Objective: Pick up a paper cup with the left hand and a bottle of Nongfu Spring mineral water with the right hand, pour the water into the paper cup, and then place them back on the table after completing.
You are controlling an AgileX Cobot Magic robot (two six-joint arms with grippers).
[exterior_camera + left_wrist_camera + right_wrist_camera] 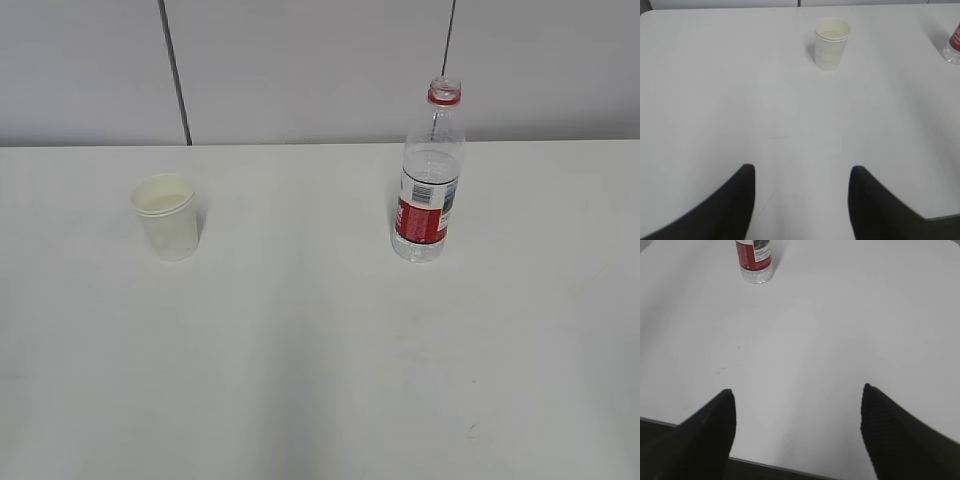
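Note:
A white paper cup (167, 216) stands upright on the white table (300, 350) at the left; it also shows in the left wrist view (832, 42). A clear water bottle (430, 175) with a red label and red neck ring, no cap on, stands upright at the right, with some clear water low in it; its base shows in the right wrist view (755, 260). My left gripper (801, 175) is open and empty, well short of the cup. My right gripper (797, 395) is open and empty over the table's near edge, far from the bottle. Neither arm shows in the exterior view.
A grey panelled wall (320, 70) stands behind the table's far edge. The table's near edge (755, 462) runs under my right gripper. The bottle's base also shows at the right edge of the left wrist view (953, 47).

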